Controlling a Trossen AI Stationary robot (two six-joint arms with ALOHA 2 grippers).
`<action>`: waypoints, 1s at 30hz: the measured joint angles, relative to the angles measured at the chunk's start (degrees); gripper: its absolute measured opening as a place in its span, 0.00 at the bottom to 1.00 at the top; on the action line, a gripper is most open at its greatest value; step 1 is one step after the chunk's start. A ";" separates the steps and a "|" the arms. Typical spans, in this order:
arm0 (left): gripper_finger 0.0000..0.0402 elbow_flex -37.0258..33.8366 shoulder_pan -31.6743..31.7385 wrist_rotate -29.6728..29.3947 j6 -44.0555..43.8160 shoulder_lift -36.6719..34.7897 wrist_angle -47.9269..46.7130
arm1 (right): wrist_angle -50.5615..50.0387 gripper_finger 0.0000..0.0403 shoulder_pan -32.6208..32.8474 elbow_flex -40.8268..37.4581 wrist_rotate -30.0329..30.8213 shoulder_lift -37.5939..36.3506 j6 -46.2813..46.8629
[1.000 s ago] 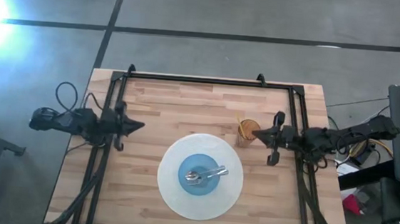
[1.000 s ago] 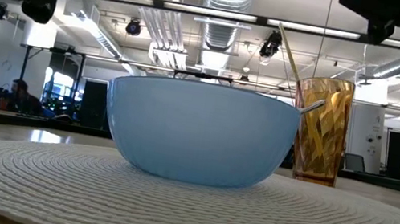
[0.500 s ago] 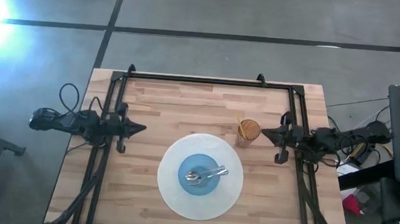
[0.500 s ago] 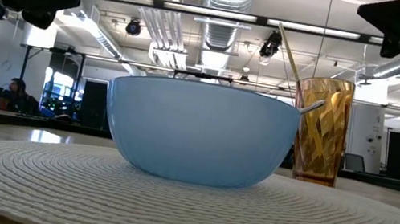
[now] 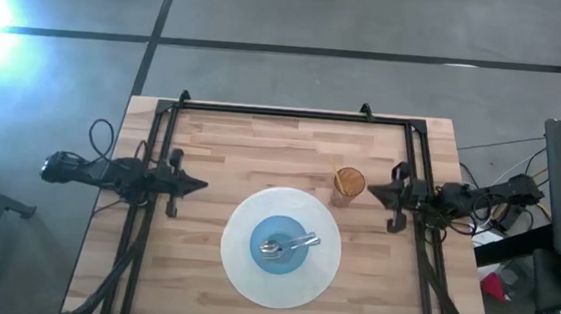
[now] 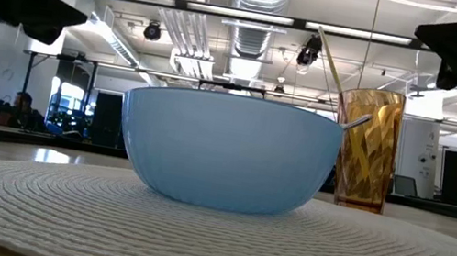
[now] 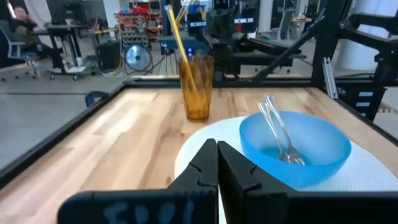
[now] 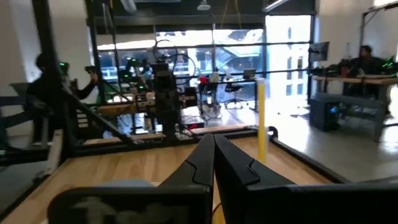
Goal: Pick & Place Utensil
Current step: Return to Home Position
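Note:
A blue bowl [image 5: 283, 245] stands on a round white placemat [image 5: 245, 219] and holds a metal spoon and fork [image 5: 289, 245]; their handles [image 7: 271, 118] lean on the bowl's rim. An amber tumbler [image 5: 348, 185] with a yellow straw [image 7: 177, 42] stands on the wood beside the mat's far right. My left gripper [image 5: 199, 183] is shut, over the table's left side, left of the mat. My right gripper [image 5: 372, 193] is shut, just right of the tumbler. Both touch nothing.
A black metal frame [image 5: 274, 110] runs along the table's far edge and down both sides. Bare wood lies between the mat and the far rail. People sit at desks in the room beyond [image 6: 20, 107].
My right gripper has drawn back toward the table's right edge, away from the tumbler. My left arm has come down slightly. Bowl, utensils and tumbler have stayed put.

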 joint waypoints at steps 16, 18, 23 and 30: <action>0.00 -3.43 0.02 5.74 -1.68 0.04 4.55 | 4.34 0.02 0.00 -4.00 -9.44 -0.87 -0.33; 0.00 -3.52 0.02 5.84 -1.31 0.04 4.95 | 3.69 0.02 0.00 -4.00 -11.70 -0.87 -0.29; 0.00 -5.05 0.02 7.79 -0.91 0.04 9.88 | 0.88 0.02 0.00 -3.98 -13.45 -0.85 2.43; 0.00 -6.76 -0.02 8.20 -0.28 0.22 14.19 | -0.85 0.02 0.00 -3.97 -13.81 -0.84 2.98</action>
